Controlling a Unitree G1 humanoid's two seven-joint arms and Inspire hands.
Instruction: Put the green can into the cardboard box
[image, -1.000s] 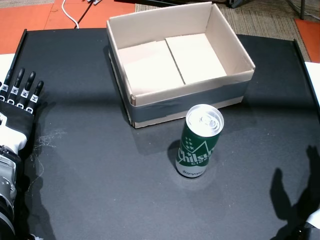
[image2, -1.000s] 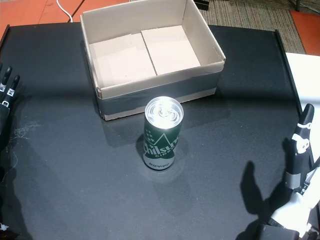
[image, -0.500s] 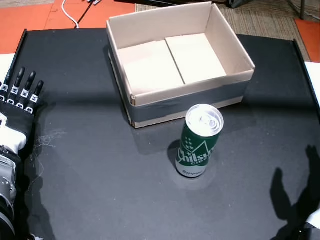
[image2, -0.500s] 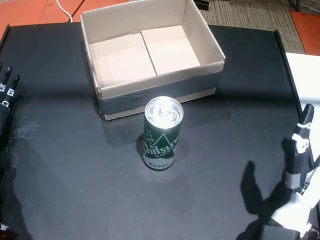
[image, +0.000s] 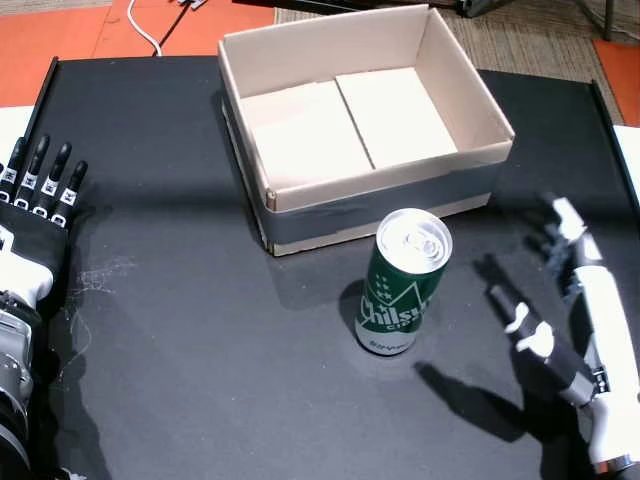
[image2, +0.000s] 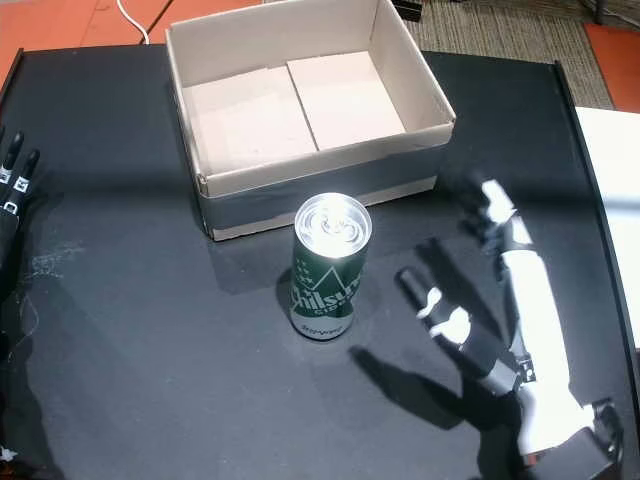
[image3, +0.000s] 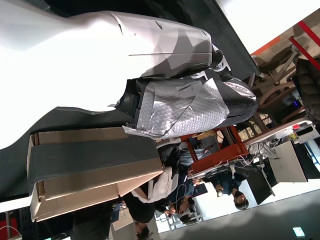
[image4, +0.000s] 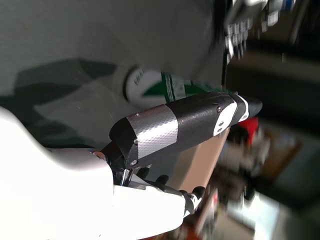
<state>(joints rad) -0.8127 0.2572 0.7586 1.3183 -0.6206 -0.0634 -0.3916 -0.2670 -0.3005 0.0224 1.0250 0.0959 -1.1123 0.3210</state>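
Green can (image: 402, 282) upright beside cardboard box (image: 365, 190) edge, right hand (image: 575, 330) spread nearby, apart.

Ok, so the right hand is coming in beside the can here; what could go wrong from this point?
1. The green can is tall, upright and free-standing. The open right hand is beside it, not touching; a sideways bump from the thumb could tip it.
2. The cardboard box stands just behind the can, so the can may catch its near wall unless lifted above the rim.
3. The left hand rests far off, so it probably cannot steady anything.
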